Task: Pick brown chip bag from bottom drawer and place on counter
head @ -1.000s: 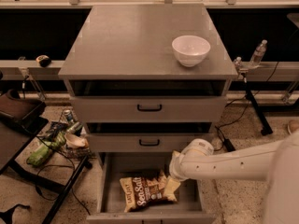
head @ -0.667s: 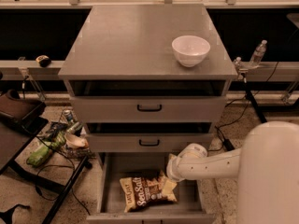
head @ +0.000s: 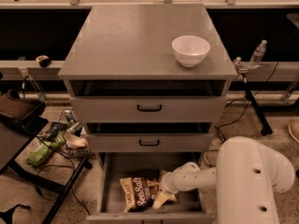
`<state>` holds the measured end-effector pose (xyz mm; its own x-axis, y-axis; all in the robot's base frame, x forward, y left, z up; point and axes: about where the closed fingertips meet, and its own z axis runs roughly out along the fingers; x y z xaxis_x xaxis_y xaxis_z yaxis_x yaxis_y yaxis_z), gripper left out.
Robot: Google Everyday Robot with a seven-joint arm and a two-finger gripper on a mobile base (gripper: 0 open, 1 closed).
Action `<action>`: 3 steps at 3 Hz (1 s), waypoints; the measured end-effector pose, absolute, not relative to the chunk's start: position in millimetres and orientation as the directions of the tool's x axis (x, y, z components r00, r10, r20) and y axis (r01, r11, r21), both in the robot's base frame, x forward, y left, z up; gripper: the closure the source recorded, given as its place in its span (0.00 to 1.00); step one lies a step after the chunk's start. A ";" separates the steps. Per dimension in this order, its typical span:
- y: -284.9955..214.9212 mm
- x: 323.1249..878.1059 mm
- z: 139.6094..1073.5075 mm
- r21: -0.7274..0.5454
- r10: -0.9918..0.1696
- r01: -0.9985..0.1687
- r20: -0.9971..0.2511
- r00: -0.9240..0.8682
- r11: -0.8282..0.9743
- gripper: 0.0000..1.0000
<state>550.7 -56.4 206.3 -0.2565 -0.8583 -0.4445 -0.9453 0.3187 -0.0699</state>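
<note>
The brown chip bag [head: 140,193] lies flat in the open bottom drawer [head: 111,185], with its "Sea Salt" script facing up. My white arm reaches in from the right, and the gripper [head: 161,196] is low in the drawer at the bag's right end, against or just over its pale tan edge. The arm's wrist hides part of that end. The counter [head: 126,41] is the grey top of the cabinet, above both shut upper drawers.
A white bowl [head: 190,50] stands on the counter's right side. A dark side table [head: 18,125] is at the left, with floor clutter and a green bag [head: 42,154] beside it. A water bottle [head: 258,54] stands on a rail at the right.
The arm's big white link has swung into the lower right of the view. The gripper has shifted slightly left toward the bag's right end. The bag has not moved.
</note>
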 end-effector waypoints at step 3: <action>-47.0 571.0 150.7 0.017 -0.826 -0.943 -0.477 -0.300 0.332 0.50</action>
